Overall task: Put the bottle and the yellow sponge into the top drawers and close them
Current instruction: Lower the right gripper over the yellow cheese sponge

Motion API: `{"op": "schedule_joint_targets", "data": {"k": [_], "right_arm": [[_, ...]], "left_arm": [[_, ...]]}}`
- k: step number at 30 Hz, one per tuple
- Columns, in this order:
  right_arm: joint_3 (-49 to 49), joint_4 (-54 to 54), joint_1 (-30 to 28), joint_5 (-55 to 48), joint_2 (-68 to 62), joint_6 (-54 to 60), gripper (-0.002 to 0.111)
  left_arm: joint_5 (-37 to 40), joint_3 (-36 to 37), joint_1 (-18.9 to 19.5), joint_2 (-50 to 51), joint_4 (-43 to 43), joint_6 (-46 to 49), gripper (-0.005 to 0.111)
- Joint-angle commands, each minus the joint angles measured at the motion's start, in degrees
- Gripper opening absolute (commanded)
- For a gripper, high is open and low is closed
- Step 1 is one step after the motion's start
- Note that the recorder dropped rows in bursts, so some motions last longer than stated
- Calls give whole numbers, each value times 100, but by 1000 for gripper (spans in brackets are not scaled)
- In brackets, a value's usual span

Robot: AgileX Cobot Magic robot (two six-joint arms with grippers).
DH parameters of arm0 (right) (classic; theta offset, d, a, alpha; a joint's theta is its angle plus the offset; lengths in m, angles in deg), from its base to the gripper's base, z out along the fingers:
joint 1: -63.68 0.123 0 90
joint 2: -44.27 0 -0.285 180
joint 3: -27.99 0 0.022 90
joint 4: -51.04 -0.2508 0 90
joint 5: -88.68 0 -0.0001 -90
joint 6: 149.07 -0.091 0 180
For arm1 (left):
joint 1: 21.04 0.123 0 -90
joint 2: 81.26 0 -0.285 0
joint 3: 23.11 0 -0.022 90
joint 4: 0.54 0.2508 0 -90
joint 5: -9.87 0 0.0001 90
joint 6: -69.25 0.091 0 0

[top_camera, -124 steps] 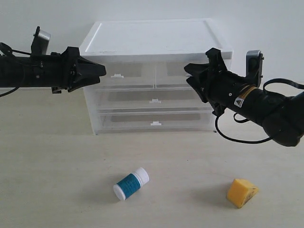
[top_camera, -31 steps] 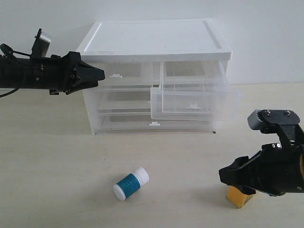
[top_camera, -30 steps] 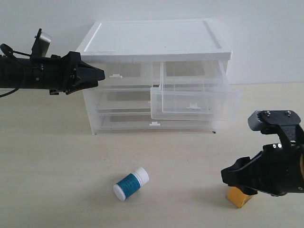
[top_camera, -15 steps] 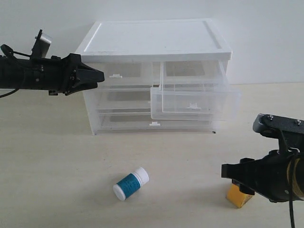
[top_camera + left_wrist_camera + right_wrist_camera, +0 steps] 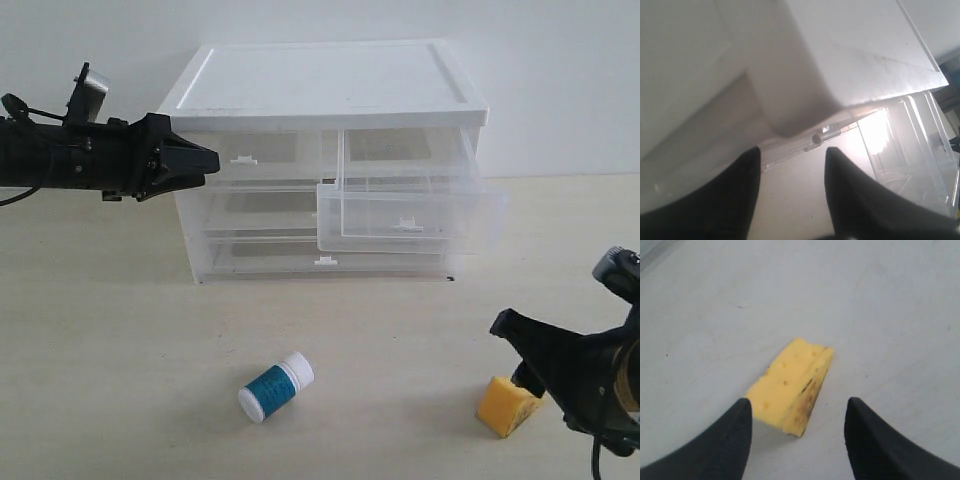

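Our right gripper (image 5: 798, 405) sank toward the table's (image 5: 120, 330) front edge, jaws spread over the yellow sponge (image 5: 790, 385); left gripper (image 5: 792, 152) likewise spread.

A pale beige table (image 5: 120, 330) carries three things. At 12 o'clock in the exterior view stands a white-topped drawer unit (image 5: 325, 85) of clear plastic, its base flat on the table. Its top right drawer (image 5: 410, 215) is pulled out and overhangs the surface. Near 7 o'clock a white bottle (image 5: 275, 387) with a teal label lies on its side, cap toward 2 o'clock. Near 4 o'clock, well apart from it, rests a yellow sponge (image 5: 508, 404), a wedge.
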Motion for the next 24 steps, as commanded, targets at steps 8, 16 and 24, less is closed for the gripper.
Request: {"op": "schedule_joint_targets", "data": {"k": [8,16,24], "right_arm": [[3,-1925,-4,720,-403,-6,50],[-315,-1943,-4,509,-546,-6,50],[-546,-1809,-4,90,-546,0,50]], "left_arm": [[-439,-115,38,35,-218,-88,41],[-395,-115,38,35,-207,-108,41],[-395,-115,38,35,-207,-108,41]]}}
